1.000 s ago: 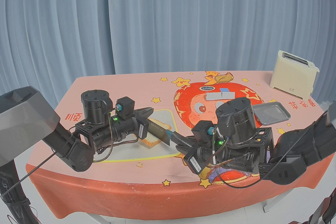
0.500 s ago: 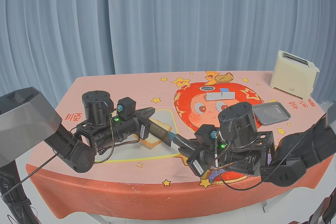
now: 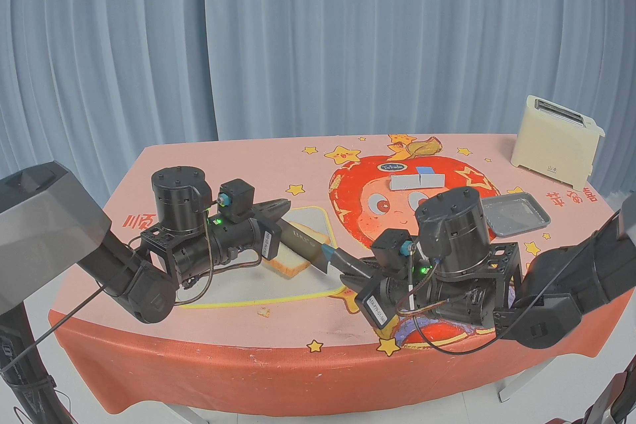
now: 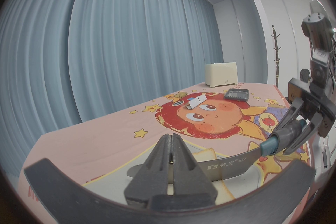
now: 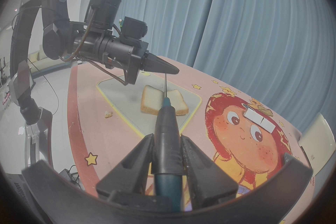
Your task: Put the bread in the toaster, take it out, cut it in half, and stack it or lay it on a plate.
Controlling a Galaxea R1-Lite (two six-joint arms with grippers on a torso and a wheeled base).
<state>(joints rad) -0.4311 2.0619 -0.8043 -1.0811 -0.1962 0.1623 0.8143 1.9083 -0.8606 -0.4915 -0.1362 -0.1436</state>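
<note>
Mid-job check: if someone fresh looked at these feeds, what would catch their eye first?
The knife, gripped by its handle in the right claw, its blade over the bread on the cutting mat. Next, the shut left claw poised above that slice, and the cream toaster at the table's far right corner.

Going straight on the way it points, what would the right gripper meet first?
Probably the bread, lying under the knife that the right gripper holds; the left gripper sits just beyond, height unclear.
</note>
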